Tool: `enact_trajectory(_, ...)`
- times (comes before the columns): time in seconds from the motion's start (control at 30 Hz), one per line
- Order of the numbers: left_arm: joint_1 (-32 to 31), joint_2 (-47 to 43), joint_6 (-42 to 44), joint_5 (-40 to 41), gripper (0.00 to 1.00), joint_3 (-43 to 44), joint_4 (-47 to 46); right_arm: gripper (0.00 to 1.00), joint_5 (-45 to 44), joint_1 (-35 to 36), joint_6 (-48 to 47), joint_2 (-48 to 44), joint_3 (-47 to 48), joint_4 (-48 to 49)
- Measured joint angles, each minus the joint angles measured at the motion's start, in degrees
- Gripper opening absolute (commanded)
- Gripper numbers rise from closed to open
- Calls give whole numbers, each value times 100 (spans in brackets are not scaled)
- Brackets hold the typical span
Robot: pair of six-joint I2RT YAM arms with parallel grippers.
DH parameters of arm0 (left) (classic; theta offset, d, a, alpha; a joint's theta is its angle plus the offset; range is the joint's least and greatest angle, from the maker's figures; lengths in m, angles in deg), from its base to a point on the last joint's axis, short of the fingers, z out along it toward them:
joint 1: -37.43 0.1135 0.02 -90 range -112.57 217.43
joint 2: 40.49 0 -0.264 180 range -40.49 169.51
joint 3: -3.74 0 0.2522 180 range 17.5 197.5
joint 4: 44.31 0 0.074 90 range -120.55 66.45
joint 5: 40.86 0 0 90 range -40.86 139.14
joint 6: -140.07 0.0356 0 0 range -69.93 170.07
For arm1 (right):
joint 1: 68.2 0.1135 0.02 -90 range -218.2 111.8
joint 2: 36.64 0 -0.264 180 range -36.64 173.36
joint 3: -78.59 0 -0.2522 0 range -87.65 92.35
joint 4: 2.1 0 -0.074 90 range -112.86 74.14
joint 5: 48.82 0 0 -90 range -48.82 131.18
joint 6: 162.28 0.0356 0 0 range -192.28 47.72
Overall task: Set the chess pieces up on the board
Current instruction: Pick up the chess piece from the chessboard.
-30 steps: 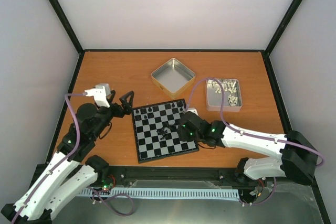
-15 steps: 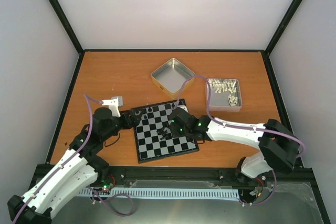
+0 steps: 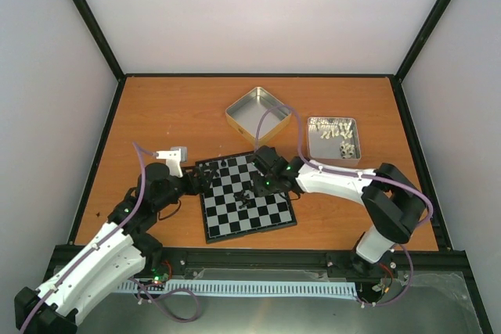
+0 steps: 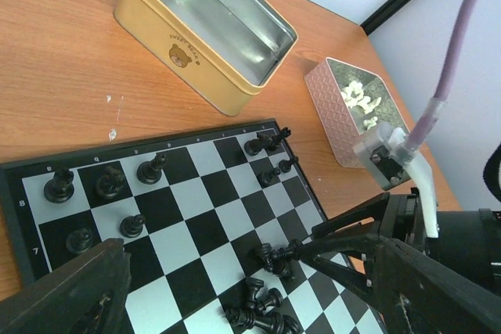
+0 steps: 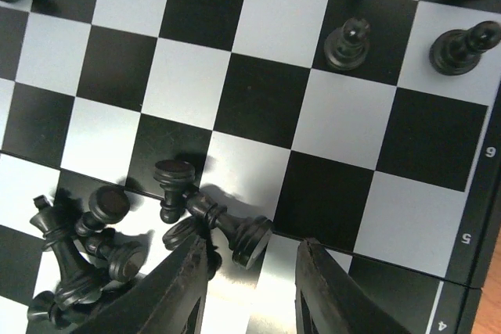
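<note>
Several chess pieces (image 5: 94, 260) lie heaped on the board (image 5: 344, 123). Your right gripper (image 5: 250, 271) straddles one, grip unclear. Your left gripper (image 4: 250, 271) gapes empty. Clamp, then lift.

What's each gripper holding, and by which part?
Left gripper: nothing. Right gripper straddles the base of a fallen black piece; actual grip cannot be told.

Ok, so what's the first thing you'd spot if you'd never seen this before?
Probably the little chessboard in the middle of the orange table. It has a jumble of black chess pieces tipped over in its centre, and the right fingers are open at the heap's edge. Behind it sit two tins: an empty yellow tin with a bear on its side and a pink tin holding pale pieces.
</note>
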Motion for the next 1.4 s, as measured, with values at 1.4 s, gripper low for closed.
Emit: enact_trajectory(1.4,0,315,387,199,89,-52,-345,15,-17,-55,-831,833,669,-616)
